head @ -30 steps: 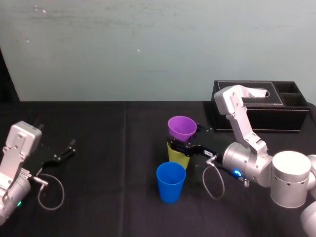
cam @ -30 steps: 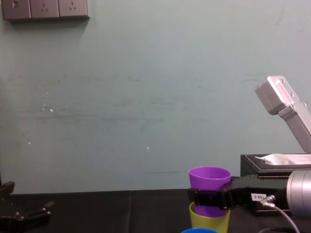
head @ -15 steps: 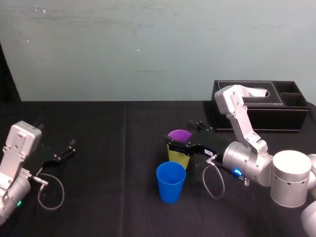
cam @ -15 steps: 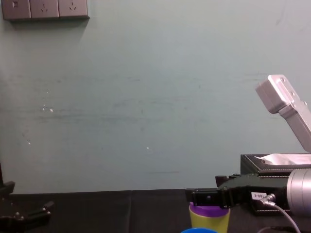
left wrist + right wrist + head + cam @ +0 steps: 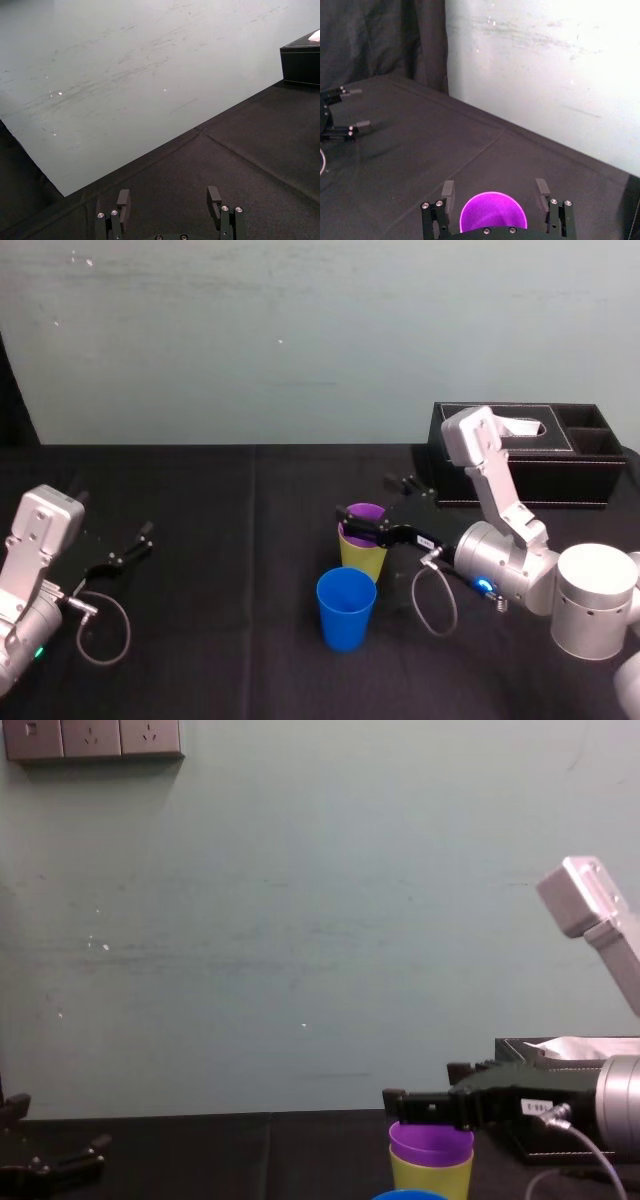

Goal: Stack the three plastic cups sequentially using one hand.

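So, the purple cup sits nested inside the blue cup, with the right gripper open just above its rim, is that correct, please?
Not quite. The purple cup is nested inside the yellow-green cup, not the blue cup, which stands alone nearer the robot; the head view shows this. The right gripper is indeed open just above its rim.

Lab-style test bench: black-draped table (image 5: 250, 540), bare greenish wall (image 5: 300, 340), sockets (image 5: 92, 738).

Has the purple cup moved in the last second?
Yes. The purple cup has dropped into the yellow-green cup, which stayed put; only its rim sticks out, with the right gripper open around it.
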`<state>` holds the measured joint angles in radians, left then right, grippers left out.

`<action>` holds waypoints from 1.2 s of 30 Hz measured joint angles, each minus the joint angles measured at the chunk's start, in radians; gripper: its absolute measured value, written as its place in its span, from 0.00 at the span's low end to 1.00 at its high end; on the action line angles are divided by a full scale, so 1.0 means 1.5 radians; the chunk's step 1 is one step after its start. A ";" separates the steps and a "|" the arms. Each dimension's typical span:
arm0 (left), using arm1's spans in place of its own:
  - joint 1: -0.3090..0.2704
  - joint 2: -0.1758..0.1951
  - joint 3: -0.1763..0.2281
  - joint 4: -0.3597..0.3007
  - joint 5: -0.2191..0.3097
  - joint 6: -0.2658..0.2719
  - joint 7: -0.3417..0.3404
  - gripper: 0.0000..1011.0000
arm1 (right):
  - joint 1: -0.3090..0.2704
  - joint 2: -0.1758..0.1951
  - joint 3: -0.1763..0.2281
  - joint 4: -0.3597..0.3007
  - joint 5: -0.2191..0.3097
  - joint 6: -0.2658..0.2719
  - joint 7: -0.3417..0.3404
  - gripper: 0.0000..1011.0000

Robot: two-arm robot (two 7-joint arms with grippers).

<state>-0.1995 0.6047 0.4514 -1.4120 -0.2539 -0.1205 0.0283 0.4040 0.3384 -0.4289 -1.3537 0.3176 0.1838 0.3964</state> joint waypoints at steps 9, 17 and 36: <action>0.000 0.000 0.000 0.000 0.000 0.000 0.000 0.99 | -0.052 0.029 0.031 -0.080 0.015 0.006 -0.007 0.99; 0.000 0.000 0.000 0.000 0.000 0.000 0.000 0.99 | -0.146 0.092 0.074 -0.175 0.052 0.020 -0.005 0.99; 0.000 0.000 0.000 0.000 0.000 0.000 0.000 0.99 | -0.290 0.192 0.090 -0.244 0.111 -0.002 0.033 0.99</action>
<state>-0.1995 0.6047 0.4514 -1.4120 -0.2539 -0.1205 0.0283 -0.0307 0.6266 -0.2945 -1.7203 0.4838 0.1812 0.4455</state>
